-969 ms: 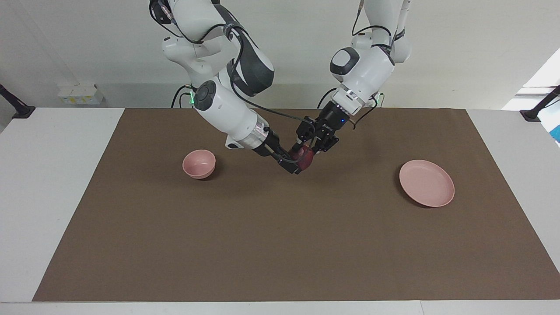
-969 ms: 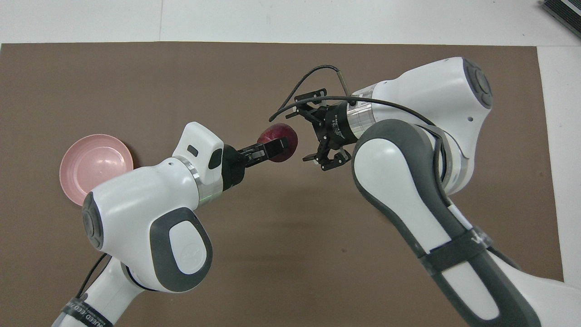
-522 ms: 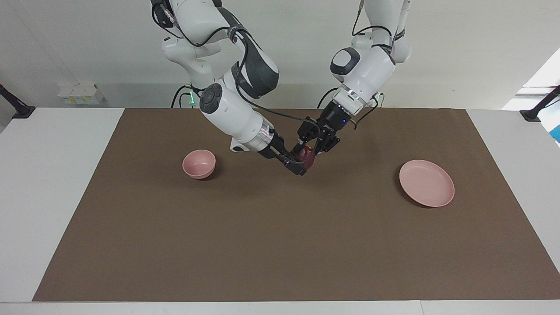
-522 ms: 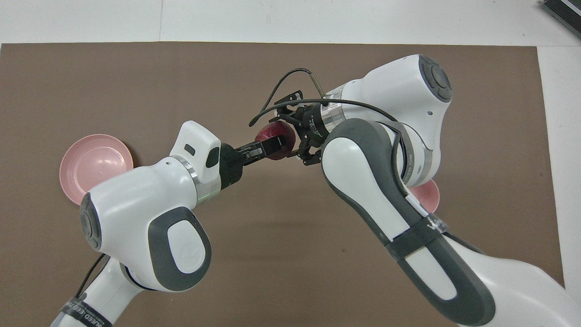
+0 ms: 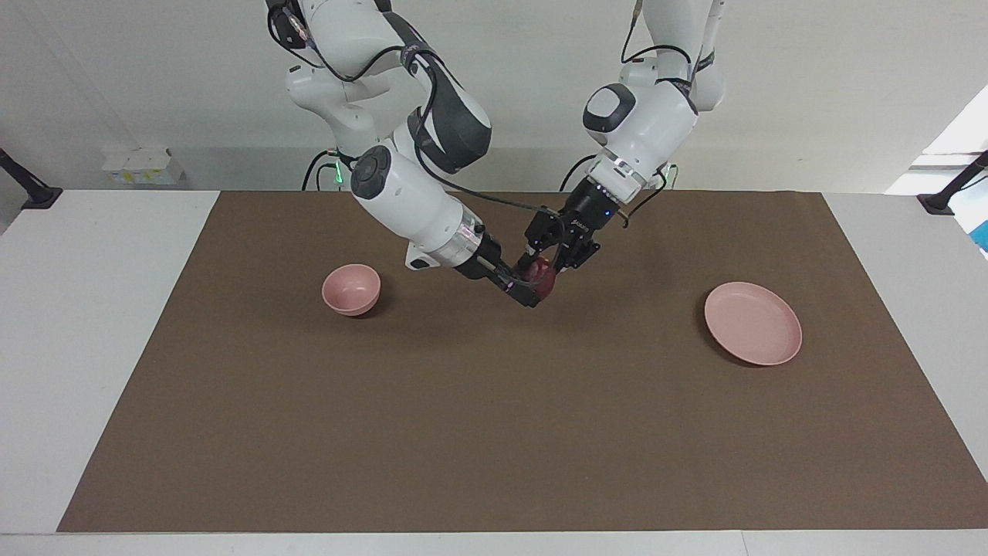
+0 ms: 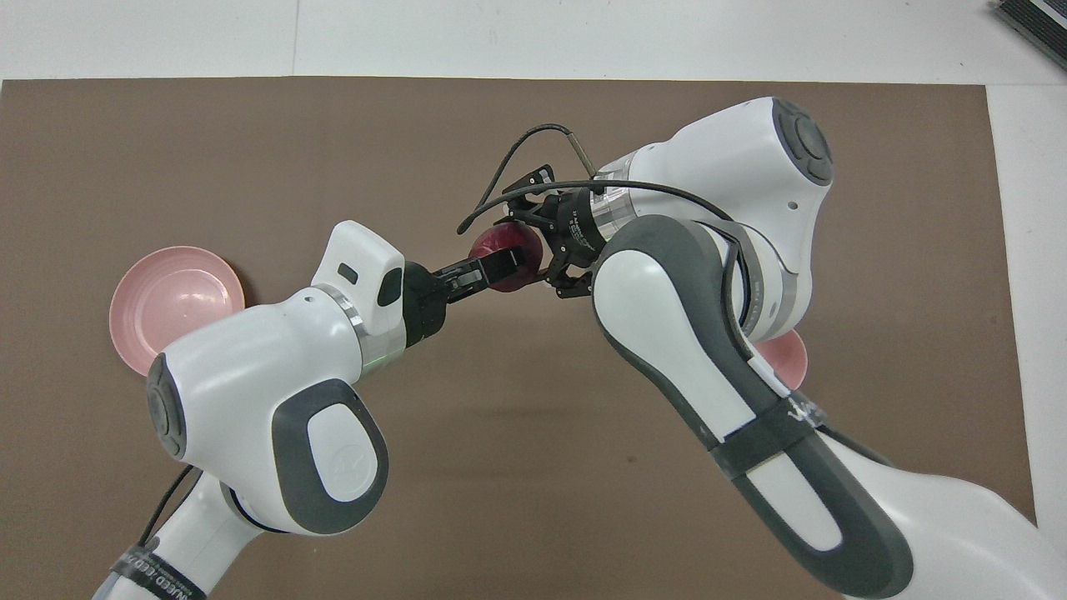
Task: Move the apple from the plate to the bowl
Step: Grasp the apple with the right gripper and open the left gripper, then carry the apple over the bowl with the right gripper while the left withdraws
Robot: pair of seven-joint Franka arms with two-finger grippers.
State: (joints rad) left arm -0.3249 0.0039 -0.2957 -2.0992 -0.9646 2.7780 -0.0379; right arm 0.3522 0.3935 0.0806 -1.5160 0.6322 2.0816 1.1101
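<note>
- Since a second ago the right arm has barely moved, but its gripper has started to close. Its right gripper (image 5: 529, 292) now straddles the apple.
- The plate (image 5: 752, 323), wide, flat and pale pink, lies bare at the left arm's end.
- The bowl (image 5: 351, 288), small, deep and smooth, sits at the right arm's end, so the right arm is the nearer one.
- The left gripper (image 6: 498, 272) is clenched on the apple; the right gripper's fingers look spread on either side of it, not yet pressing.
- The apple (image 5: 543, 279), round, glossy and dark red, hangs over the mat's middle, between both grippers, mid-handover.
</note>
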